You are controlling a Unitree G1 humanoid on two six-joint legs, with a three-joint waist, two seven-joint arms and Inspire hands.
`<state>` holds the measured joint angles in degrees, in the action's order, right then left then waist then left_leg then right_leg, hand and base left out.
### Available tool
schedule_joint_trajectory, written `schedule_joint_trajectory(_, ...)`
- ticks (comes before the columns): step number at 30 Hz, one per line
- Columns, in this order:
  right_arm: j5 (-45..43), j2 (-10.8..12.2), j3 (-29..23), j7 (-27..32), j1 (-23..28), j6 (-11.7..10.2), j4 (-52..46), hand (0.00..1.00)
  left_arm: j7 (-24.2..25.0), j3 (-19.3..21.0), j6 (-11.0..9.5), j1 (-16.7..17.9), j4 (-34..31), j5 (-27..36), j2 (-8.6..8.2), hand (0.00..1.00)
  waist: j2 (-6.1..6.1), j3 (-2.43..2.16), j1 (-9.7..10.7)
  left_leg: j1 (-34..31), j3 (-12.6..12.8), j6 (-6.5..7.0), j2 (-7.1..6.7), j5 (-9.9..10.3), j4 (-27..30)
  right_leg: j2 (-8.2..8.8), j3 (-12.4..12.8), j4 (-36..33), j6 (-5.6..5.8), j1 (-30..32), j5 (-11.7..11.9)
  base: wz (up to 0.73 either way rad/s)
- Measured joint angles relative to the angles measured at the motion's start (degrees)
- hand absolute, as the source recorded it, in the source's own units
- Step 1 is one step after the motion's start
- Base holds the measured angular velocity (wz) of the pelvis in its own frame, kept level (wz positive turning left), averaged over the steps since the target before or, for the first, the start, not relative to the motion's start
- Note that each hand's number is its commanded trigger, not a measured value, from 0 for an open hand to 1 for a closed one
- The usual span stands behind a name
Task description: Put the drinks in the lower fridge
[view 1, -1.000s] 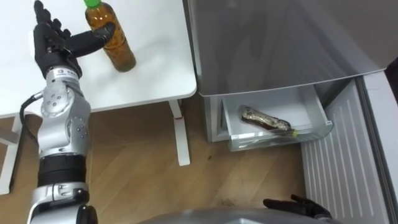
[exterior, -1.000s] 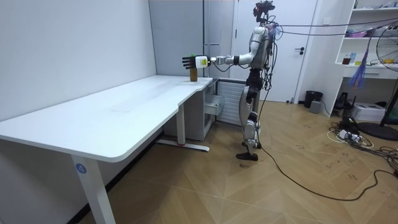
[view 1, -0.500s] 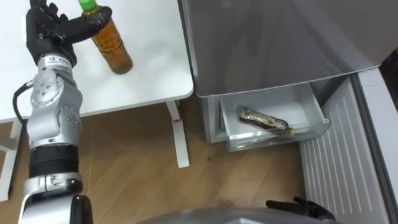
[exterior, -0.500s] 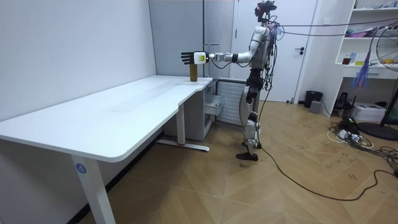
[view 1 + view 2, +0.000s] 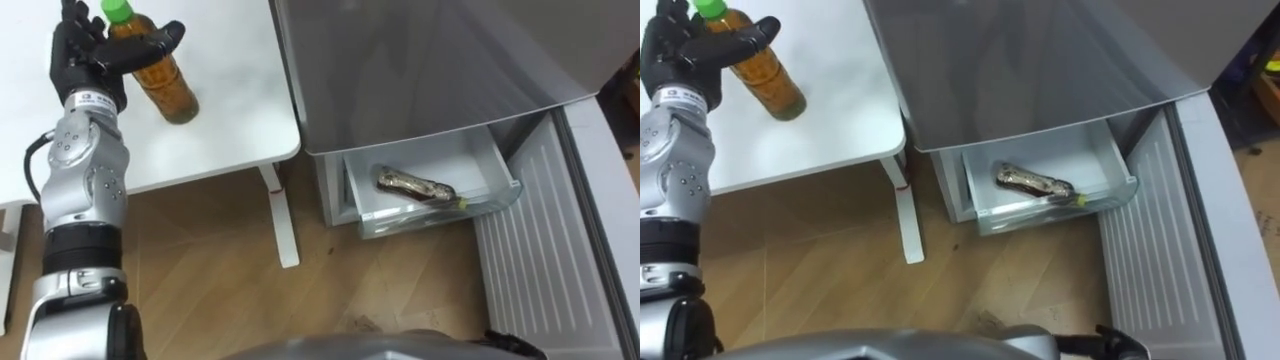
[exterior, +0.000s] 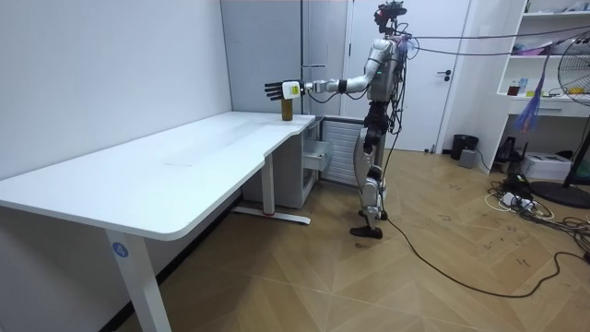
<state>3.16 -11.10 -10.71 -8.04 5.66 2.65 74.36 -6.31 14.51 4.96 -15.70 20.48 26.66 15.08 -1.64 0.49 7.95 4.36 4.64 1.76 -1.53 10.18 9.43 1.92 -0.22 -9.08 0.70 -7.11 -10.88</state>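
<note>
At the tea bottle w/ my left hand: thumb hooked across its front just below the green cap, fingers up behind it. Open, not gripping yet, imo. Bottle stands base-down near the desk corner, not lifted. Arm's at full stretch, so I want the fingers curled round the body before lifting, and low on it, not at the neck, or it'll tip or slip. Then straight up, clear the desk edge, swing twd the fridge. Lower drawer is pulled out, 1 bottle lying in it, room beside. I'll need to bend low & lay this 1 flat. Right hand sits at the bottom edge, can't tell its state.
</note>
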Motion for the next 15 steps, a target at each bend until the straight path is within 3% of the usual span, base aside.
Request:
schedule_joint_trajectory(10, -6.4, -0.1, 2.2, 1.3, 0.1, 4.4, 2.2, 0.0, 0.3, -0.3, 0.1, -2.4, 3.7, 0.0, 0.01, 0.0, -0.08, 0.02, 0.4, -0.1, 0.0, 0.01, 0.02, 0.0, 0.1, -0.23, 1.2, -1.0, 0.0, 0.6, 0.0, -0.04)
schedule_joint_trajectory(11, -7.1, -0.1, 2.6, 1.3, 0.1, 4.7, 2.2, 0.0, 0.3, -0.3, 0.1, -2.4, 3.9, 0.2, 0.0, 0.4, -0.01, 0.06, 0.8, -0.1, 0.0, 0.01, 0.02, 0.0, 0.1, -0.26, 1.4, -1.0, 0.0, 0.6, 0.0, 0.0)
schedule_joint_trajectory(12, -7.8, 0.0, 2.8, 1.2, 0.1, 5.0, 2.2, 0.0, 0.3, -0.3, 0.1, -2.4, 4.1, 0.3, 0.0, 0.57, 0.02, 0.06, 1.0, -0.1, 0.0, 0.01, 0.01, 0.0, 0.1, -0.27, 1.6, -1.0, 0.0, 0.6, 0.0, 0.0)
schedule_joint_trajectory(13, -8.1, 0.0, 2.8, 1.2, 0.1, 5.1, 2.2, 0.0, 0.3, -0.3, 0.1, -2.4, 4.3, 0.3, 0.01, 1.0, 0.03, 0.07, 1.0, -0.1, 0.0, 0.01, 0.0, 0.0, 0.1, -0.28, 1.6, -1.0, 0.0, 0.6, 0.0, 0.0)
schedule_joint_trajectory(15, -8.5, 0.0, 2.8, 1.2, 0.2, 5.5, 2.2, 0.0, 0.3, -0.3, 0.1, -2.4, 4.3, 0.3, 0.01, 1.0, 0.19, 0.09, 1.1, 0.0, 0.0, 0.02, -0.01, 0.0, 0.1, -0.29, 1.8, -1.0, 0.0, 0.7, 0.0, 0.0)
